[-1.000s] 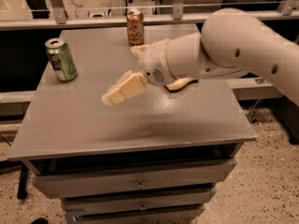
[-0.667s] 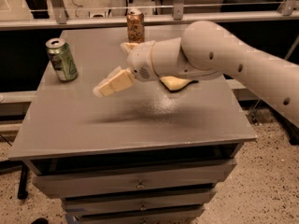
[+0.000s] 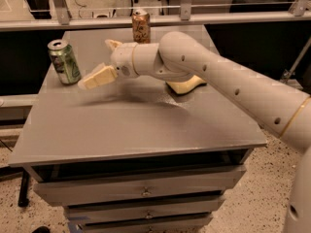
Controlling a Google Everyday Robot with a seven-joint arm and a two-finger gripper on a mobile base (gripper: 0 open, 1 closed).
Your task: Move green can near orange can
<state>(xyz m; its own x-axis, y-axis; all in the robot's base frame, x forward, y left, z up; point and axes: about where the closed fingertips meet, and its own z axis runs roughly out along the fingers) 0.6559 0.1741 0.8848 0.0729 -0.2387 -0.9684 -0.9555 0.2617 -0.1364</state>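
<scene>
Camera view: the claw (image 3: 95,64) hangs open over the counter (image 3: 146,130), just right of the green can (image 3: 64,61); the orange can (image 3: 141,26) stands farther back.

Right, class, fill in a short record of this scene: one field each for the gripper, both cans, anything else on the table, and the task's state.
gripper: open, holding nothing, above the table beside the green can
green can: upright, near the table's left edge as pictured
orange can: upright, at the far edge
table: grey top, drawers below
other item: cream-coloured object, partly hidden under the arm
task state: cans well apart, green can not yet gripped
</scene>
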